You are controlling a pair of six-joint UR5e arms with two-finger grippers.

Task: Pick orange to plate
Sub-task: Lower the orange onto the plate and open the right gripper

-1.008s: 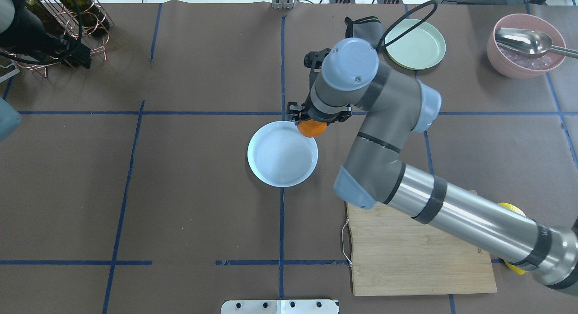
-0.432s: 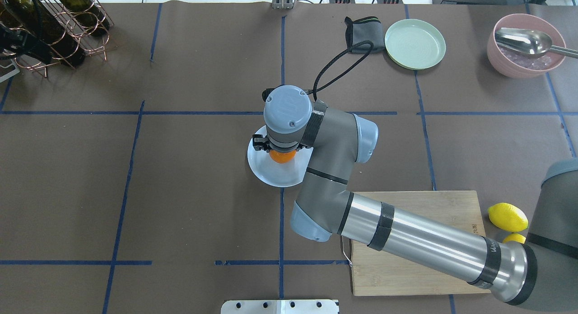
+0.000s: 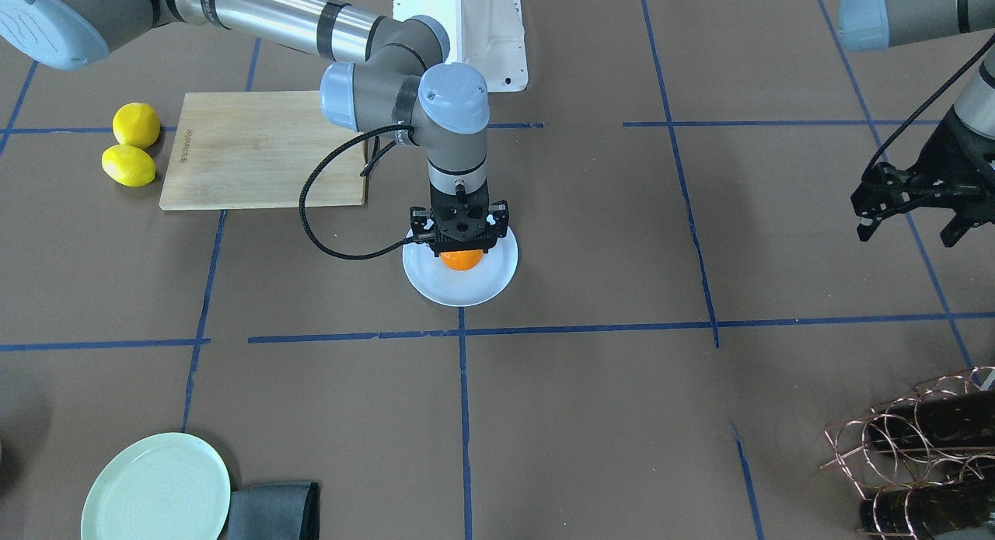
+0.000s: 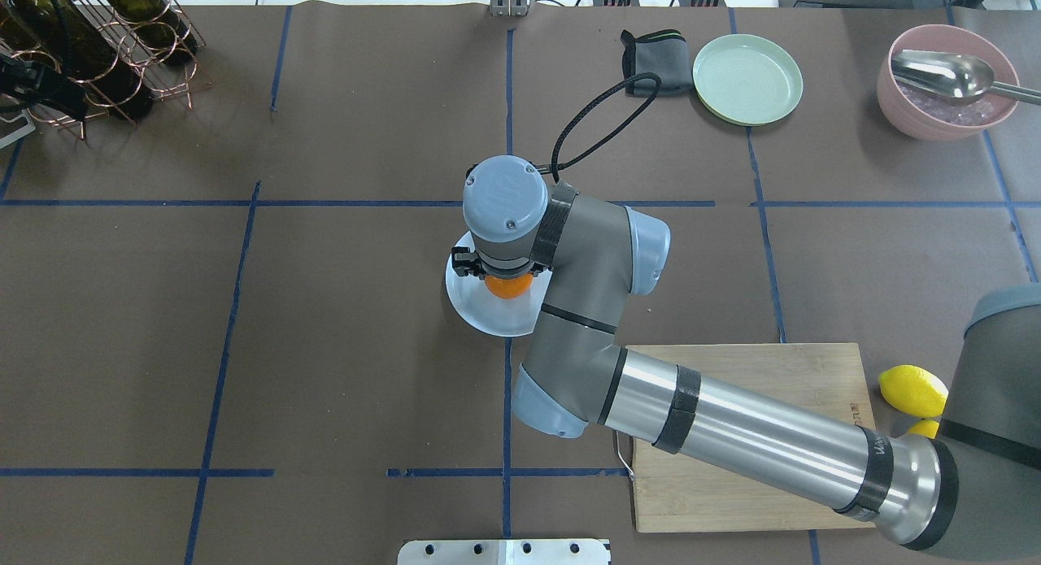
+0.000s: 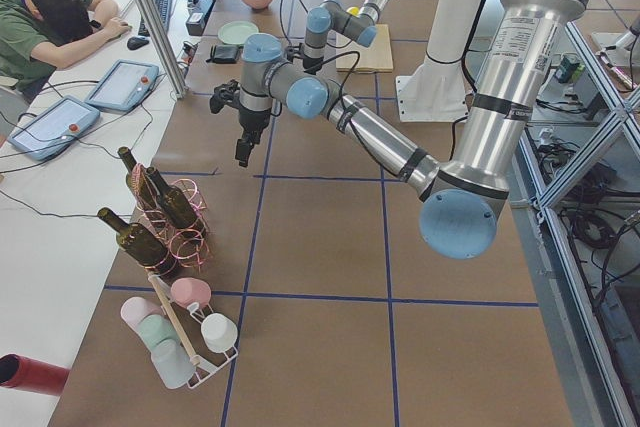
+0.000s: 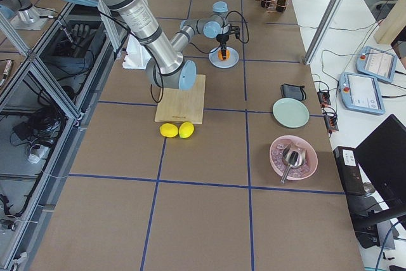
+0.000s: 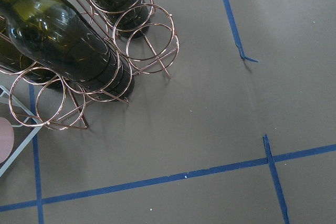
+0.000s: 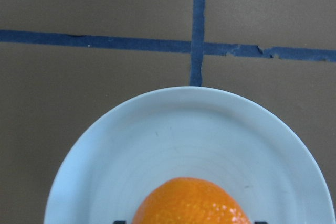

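Our left pincer [image 3: 908, 231] hangs over the far left of the surface [image 4: 350, 345]. Its jaws are spread with nothing between them. It is near the copper wire rack [image 4: 138, 53] that holds dark wine bottles [image 4: 49, 28].

In the middle, our right pincer [image 4: 504, 276] points straight down over the plate [image 4: 488, 319], its jaws around the orange [image 4: 509, 287]. The orange is well inside the plate's rim. We cannot tell whether it touches the plate or is held just above it.

Further right, a wooden cutting board [image 4: 813, 370] lies partly under our right arm. Two lemons [image 4: 912, 390] lie just beside its right edge. Along the far side of the surface, from left to right, we see a folded dark cloth [image 4: 655, 53], a pale green plate [image 4: 746, 79] just beside it, and a pink bowl [image 4: 911, 114] with a metal spoon [image 4: 943, 73] resting in it.
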